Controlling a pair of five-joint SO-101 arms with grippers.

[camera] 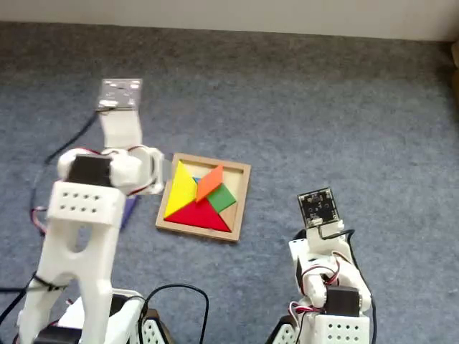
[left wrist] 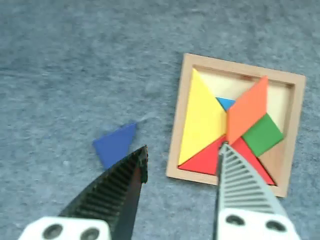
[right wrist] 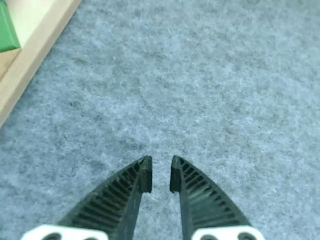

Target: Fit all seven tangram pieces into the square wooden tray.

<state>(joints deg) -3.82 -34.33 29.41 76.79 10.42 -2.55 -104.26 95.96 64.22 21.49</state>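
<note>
The square wooden tray (camera: 241, 204) lies mid-table on the grey carpet. It holds a yellow triangle (left wrist: 202, 117), a red triangle (left wrist: 210, 159), a green square (left wrist: 262, 135) and an orange parallelogram (left wrist: 247, 107) lying tilted over the others. A small light-blue piece (left wrist: 226, 103) peeks out beneath it. A dark blue triangle (left wrist: 116, 144) lies on the carpet just outside the tray. My left gripper (left wrist: 182, 157) is open above the tray's edge, with one fingertip near the blue triangle and nothing held. My right gripper (right wrist: 160, 172) hovers over bare carpet beside the tray, fingers almost touching and empty.
The left arm's white body (camera: 79, 215) covers most of the blue triangle (camera: 130, 209) from above. The right arm (camera: 326, 279) stands at the front right. A tray corner (right wrist: 30, 55) and the green square (right wrist: 6, 30) edge the right wrist view. Open carpet surrounds the tray.
</note>
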